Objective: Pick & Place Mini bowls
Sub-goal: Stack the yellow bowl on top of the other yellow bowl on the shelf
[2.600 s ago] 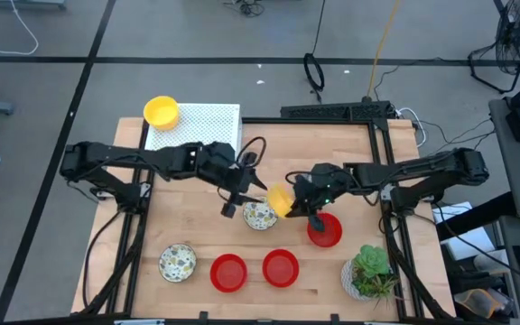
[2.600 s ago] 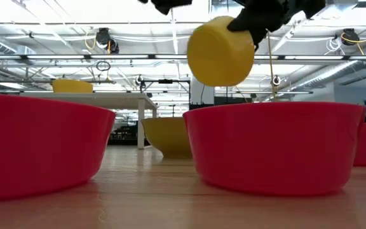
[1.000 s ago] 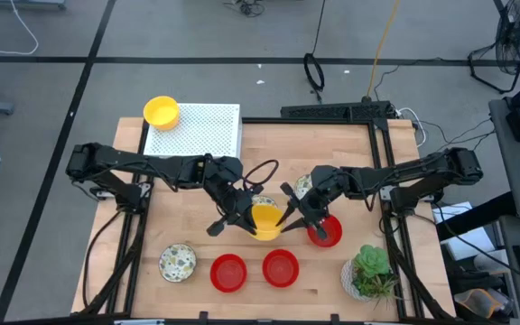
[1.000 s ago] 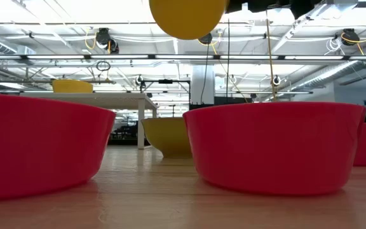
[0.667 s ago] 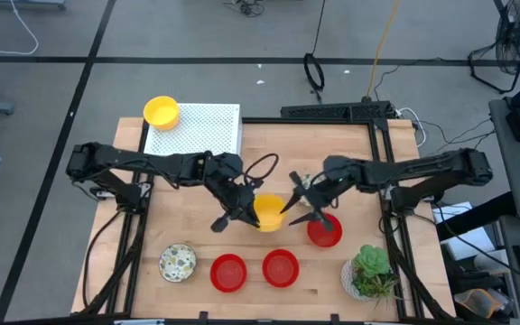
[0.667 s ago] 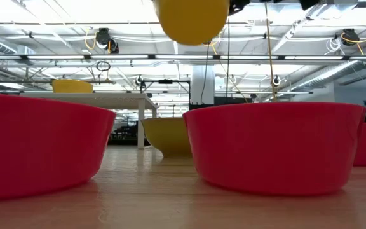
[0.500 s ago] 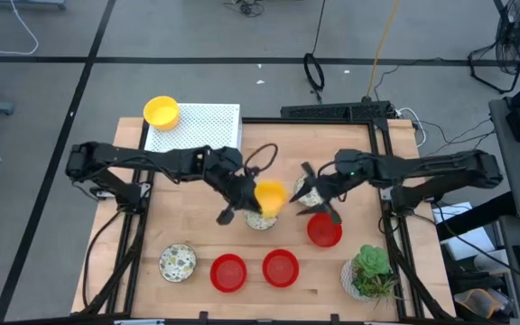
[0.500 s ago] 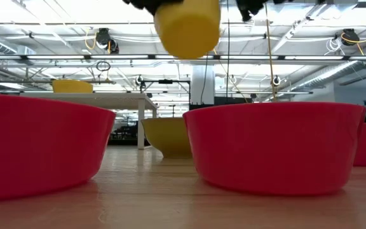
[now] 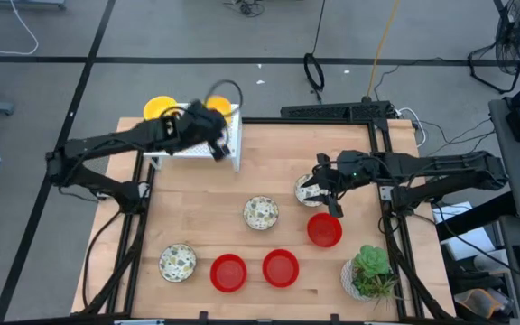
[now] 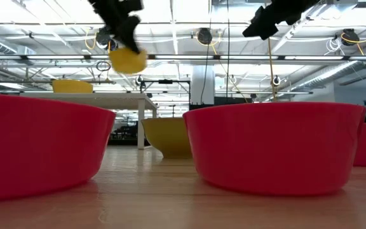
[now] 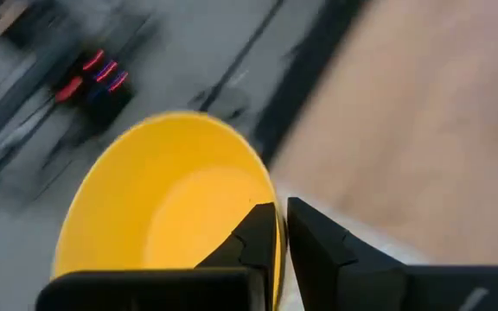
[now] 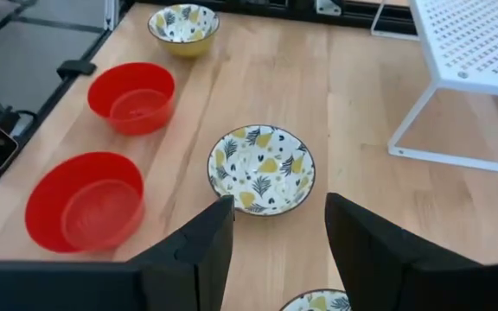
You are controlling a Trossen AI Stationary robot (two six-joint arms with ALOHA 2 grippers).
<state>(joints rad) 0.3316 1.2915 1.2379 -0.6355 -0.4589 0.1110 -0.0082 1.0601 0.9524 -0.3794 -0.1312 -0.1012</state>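
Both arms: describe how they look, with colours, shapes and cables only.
Both arms are dark, nearly black, built of slim jointed links. A thin black cable loops above the left arm's wrist. Each ends in two dark jaws, angular and wedge-shaped. Small pale markings can be made out on the left gripper.

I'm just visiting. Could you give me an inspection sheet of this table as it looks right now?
Surface: wooden table, white rack at one corner.
Job's things: red bowls; patterned bowls; yellow bowl on the rack.
Clutter: potted plant.
Grippers: left gripper shut on a second yellow bowl over the rack; right gripper open, by a patterned bowl.
Cables: loop on the floor.
Surroundings: fan.
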